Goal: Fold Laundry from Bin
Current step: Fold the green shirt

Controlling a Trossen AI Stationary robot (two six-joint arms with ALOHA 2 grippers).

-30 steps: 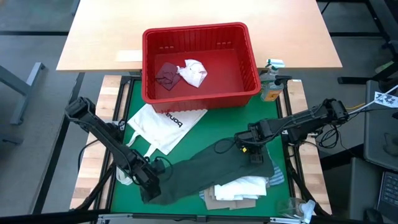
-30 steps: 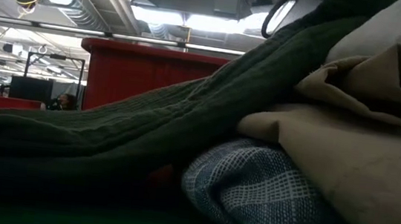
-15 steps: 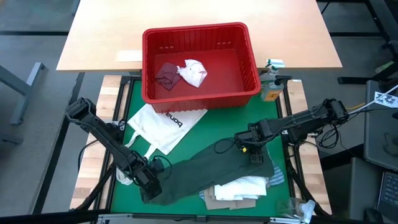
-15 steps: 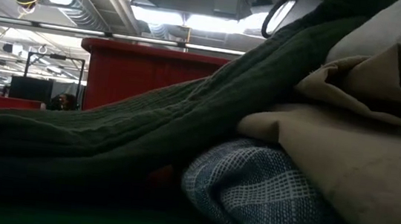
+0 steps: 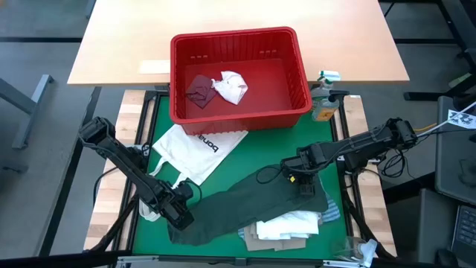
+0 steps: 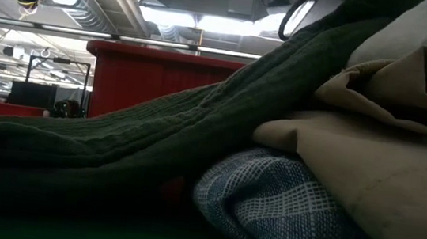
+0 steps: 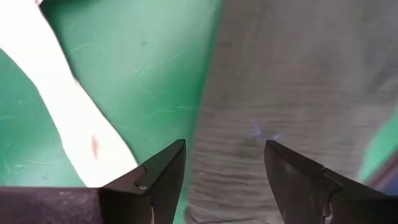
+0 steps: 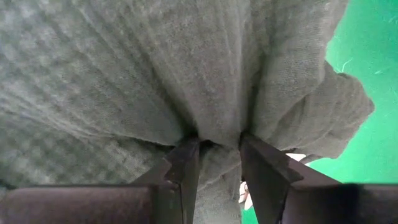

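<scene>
A red bin (image 5: 239, 73) sits at the table's far edge, well beyond both grippers, with 2 small pieces, maroon (image 5: 199, 90) and white (image 5: 229, 86), left inside. The dark green-grey top (image 5: 245, 203) stretches between the 2 arms over a pile of lighter garments (image 5: 286, 227). The right gripper (image 8: 219, 163) pinches a bunch of its knit; the left gripper (image 7: 222, 171) hovers above the opposite end, fingers spread and empty. Spreading looks underway; next, likely a fold across.
</scene>
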